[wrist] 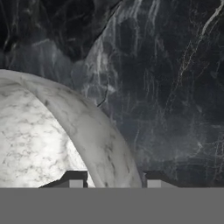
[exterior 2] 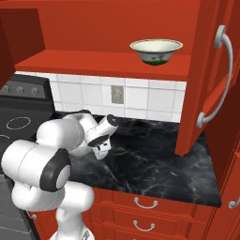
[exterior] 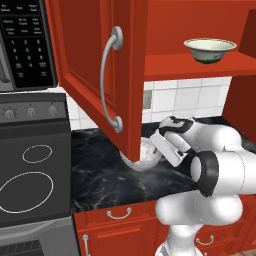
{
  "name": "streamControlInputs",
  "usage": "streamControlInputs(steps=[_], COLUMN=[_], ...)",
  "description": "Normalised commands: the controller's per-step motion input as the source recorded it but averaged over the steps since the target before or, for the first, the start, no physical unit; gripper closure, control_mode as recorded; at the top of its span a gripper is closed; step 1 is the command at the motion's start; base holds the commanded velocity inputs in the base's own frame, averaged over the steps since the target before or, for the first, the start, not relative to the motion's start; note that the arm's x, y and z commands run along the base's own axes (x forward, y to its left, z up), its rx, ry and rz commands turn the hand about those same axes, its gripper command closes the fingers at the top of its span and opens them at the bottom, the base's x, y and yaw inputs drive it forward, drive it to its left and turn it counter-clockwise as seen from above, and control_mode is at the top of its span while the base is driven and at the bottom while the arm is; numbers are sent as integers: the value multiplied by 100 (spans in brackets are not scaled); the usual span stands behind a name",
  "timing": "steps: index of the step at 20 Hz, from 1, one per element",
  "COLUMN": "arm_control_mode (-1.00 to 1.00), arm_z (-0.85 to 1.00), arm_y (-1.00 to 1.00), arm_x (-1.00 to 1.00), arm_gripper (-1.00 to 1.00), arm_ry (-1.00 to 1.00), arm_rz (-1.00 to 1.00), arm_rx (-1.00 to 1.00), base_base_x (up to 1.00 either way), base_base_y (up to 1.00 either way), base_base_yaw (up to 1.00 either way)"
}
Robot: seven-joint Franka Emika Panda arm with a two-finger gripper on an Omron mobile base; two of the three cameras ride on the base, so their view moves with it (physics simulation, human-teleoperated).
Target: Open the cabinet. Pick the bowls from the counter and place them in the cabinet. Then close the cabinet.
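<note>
Cabinet: the cabinet (exterior: pixel 100 75) stands open, both red doors swung wide, so the opening step looks done.
Cream bowl: the cream bowl (exterior: pixel 210 50) with the dark green foot sits upright on the shelf (exterior 2: pixel 93 61) inside the cabinet, so I judge one of the two is put away.
Stone bowl: the grey-white stone bowl (exterior: pixel 147 155) rests on the black marble tabletop (exterior 2: pixel 154 164), partly hidden behind the lower edge of the left door in the left base view.
Arm: it reaches low over the tabletop toward the stone bowl.
Claw: in the hand view the claw (wrist: pixel 111 179) has its two dark tips apart, one on each side of the stone bowl's rim, one inside and one outside.
Grip: the tips straddle the rim wall but look spread wider than it; whether the pads already touch it is hard to tell from so close, so I would call it not yet clamped.
Left to do: close on the rim, lift the stone bowl to the shelf beside the cream bowl, then shut both doors.
</note>
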Motion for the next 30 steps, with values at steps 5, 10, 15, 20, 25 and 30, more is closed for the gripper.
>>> streamControlInputs(steps=[5, 10, 15, 20, 25, 30], arm_control_mode=[-100, -100, -100, -100, -100, -100], arm_z=[24, 62, 78, 55, 64, 84], arm_y=[-7, -4, 0, 0, -14, -5], arm_x=[-81, -99, -81, -81, -64, -54], arm_gripper=[100, 100, 100, 100, 100, 100], arm_ry=[-13, -37, -33, -14, 0, -1], arm_rz=[0, 0, 1, 0, 0, -3], arm_rx=[0, 0, 0, 0, 0, 0], base_base_x=[0, 0, 0, 0, 0, 0], base_base_y=[0, 0, 0, 0, 0, 0], base_base_yaw=[0, 0, 0, 0, 0, 0])
